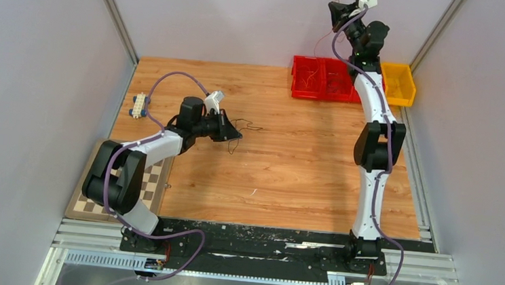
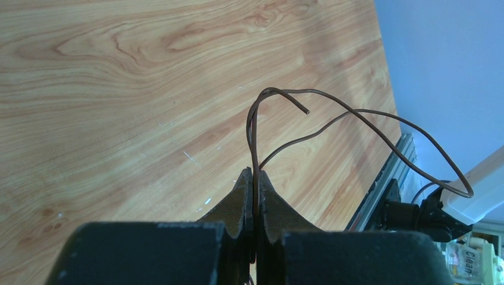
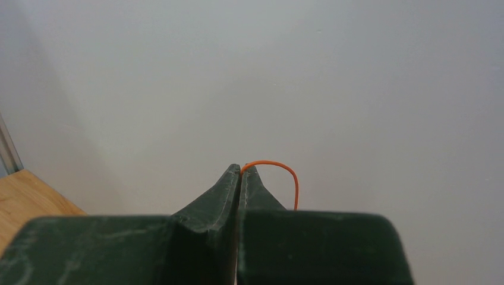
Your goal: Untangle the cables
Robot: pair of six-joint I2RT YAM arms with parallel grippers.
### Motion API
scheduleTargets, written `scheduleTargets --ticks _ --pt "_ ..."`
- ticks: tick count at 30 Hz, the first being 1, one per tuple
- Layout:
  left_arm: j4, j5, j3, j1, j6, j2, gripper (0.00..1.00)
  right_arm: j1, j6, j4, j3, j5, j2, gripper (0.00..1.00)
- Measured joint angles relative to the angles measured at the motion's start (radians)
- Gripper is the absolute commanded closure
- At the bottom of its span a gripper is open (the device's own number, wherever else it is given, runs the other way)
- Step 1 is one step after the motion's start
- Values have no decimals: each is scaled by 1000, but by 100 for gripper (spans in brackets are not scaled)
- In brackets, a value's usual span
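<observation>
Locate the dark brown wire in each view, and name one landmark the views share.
Top external: dark brown wire centre-left, at the tip of the left pincer.
Left wrist: centre, looping right from the shut pincer.
Right wrist: not in it; only an orange wire.
Shared landmark: the wooden table.

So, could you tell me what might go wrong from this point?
1. The brown wire is hair-thin between the shut left jaws; a tug may slide it out.
2. The orange wire, held high by the right jaws, dangles over the red bins and might snag there.
</observation>
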Motion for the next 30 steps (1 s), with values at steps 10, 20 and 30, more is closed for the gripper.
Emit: scheduleTargets --ticks 10,20,30 --pt "-33 8 16 11 12 11 100 7 -29 31 8 5 86 100" --pt "-42 7 17 14 19 21 100 37 -4 58 -209 -35 50 100" --pt "-49 4 17 18 19 21 100 58 81 43 -319 -101 9 100"
